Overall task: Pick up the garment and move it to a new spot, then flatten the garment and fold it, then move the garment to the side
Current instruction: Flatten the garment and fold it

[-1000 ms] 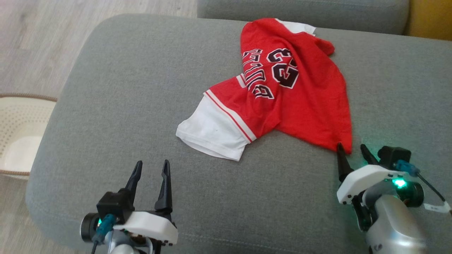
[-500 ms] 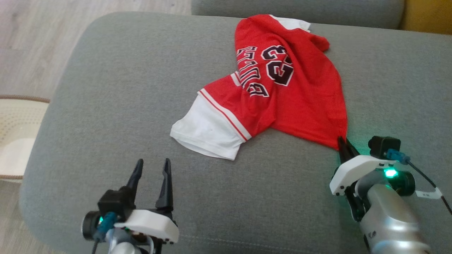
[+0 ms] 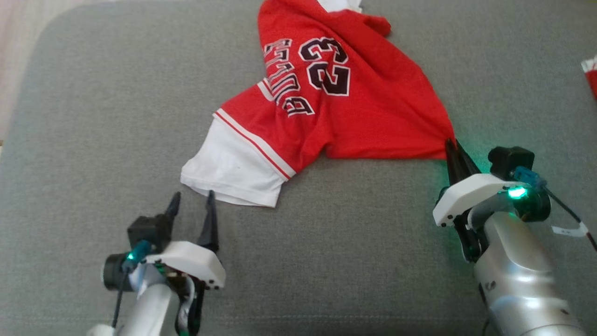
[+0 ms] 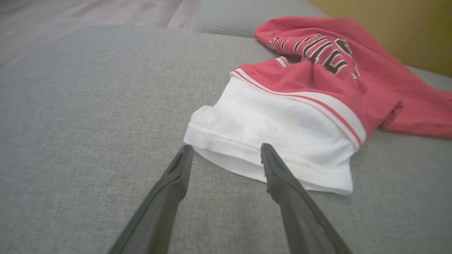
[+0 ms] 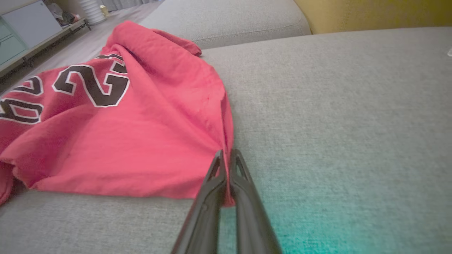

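Note:
The garment (image 3: pixel 336 107) is a red jersey with dark "23" lettering and a white sleeve (image 3: pixel 228 170), lying crumpled on the grey sofa cushion (image 3: pixel 93 116). My right gripper (image 3: pixel 450 143) is shut on the garment's red corner, and the cloth is pinched between its fingers in the right wrist view (image 5: pixel 226 157). My left gripper (image 3: pixel 192 198) stands open just in front of the white sleeve's hem; in the left wrist view (image 4: pixel 226 150) its fingertips straddle that hem (image 4: pixel 247 165) without closing on it.
A second grey cushion (image 5: pixel 226 17) lies behind the garment, with a yellow surface (image 5: pixel 370 14) beyond it. A small red and white item (image 3: pixel 590 74) shows at the right edge. Wooden floor (image 4: pixel 88 10) lies off the cushion's far left.
My right gripper shut on the garment's red corner. The left gripper moved forward up to the white sleeve. The camera shifted, so the whole scene sits higher and more to the left.

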Tool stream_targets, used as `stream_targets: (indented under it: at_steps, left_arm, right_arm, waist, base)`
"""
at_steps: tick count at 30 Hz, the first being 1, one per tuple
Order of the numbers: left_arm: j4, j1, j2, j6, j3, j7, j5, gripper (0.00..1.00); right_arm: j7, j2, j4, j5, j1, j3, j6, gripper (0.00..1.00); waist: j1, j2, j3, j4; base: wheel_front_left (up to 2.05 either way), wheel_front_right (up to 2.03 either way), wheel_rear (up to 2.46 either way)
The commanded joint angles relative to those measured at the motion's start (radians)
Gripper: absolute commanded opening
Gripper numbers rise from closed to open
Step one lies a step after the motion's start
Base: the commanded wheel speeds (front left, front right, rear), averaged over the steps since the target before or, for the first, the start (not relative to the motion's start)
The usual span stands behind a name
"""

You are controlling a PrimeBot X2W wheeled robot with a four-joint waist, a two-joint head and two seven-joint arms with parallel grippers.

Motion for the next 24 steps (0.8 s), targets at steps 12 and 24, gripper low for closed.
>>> stream_targets:
  at_steps: [12,24]
  left_arm:
    - [0.040,-0.114,0.072,0.017,0.071,0.016,-0.017,1.00]
    - [0.130,-0.164,0.095,-0.039,0.029,0.075,-0.023,1.00]
  right_arm:
    - [-0.013,0.002,-0.109,0.067,-0.057,0.096,0.007,0.00]
    - [-0.001,0.002,-0.128,0.082,-0.061,0.127,0.007,0.00]
  waist:
    - [0.0000,0.0000,0.075,-0.041]
    - [0.0000,0.0000,0.067,-0.057]
  base:
    - [0.00,0.00,0.00]
    - [0.00,0.00,0.00]
